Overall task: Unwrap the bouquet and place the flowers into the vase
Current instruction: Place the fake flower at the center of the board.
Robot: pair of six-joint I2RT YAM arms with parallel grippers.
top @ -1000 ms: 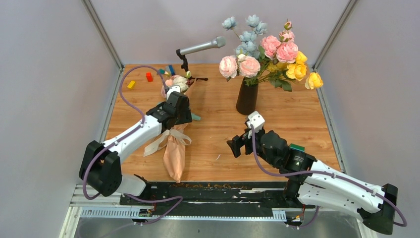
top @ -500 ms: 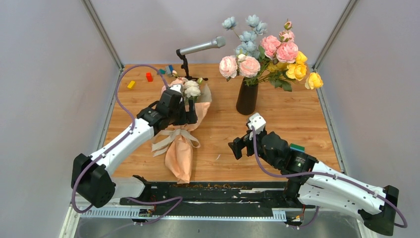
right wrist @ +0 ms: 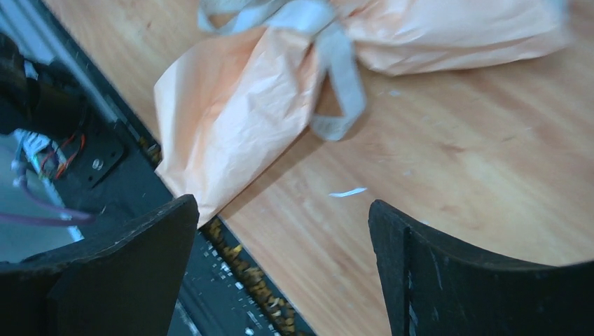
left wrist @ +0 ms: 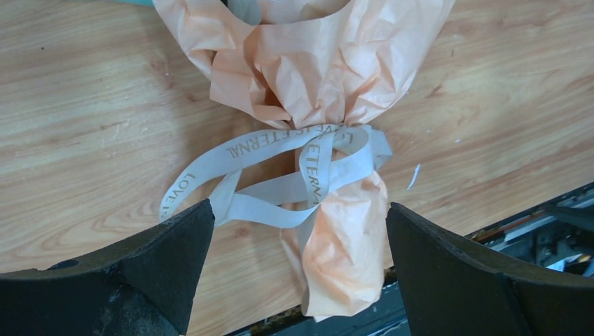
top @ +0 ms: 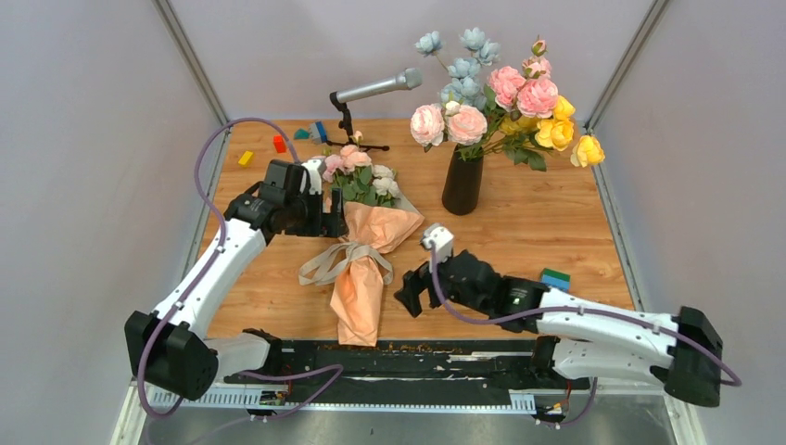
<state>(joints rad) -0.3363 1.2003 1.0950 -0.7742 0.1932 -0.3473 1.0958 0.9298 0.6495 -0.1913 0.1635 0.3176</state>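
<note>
While the bouquet of crinkled peach-orange paper (top: 360,297) lies flat on the wooden table (top: 556,232), tail toward the near edge, you're at step one: the unwrap isn't started. The cream printed ribbon bow (left wrist: 308,164) is still knotted round the paper's waist. The small pink, cream and mauve flowers on green stems (top: 360,176) poke out of the far end, well left of the tall glossy black-brown vase (top: 462,184). It stands upright at the back and already holds a big pink, blue and yellow arrangement (top: 505,93). Left gripper (left wrist: 298,213) is spread wide with nothing between the jaws; its wrist view looks down on the bow, knot roughly between the fingers. Right gripper (right wrist: 281,206) is also spread and empty, just beside the wrap's tail, not touching as far as I can tell. My read on the next move: pinch one loose ribbon end with one arm, pin the paper tail with the other, then pull along the table so the knot slips rather than dragging the bundle. Ribbon is thin and flat on the wood, so come in low. Risk: grab a loop instead of a free end and you tighten the knot.
</note>
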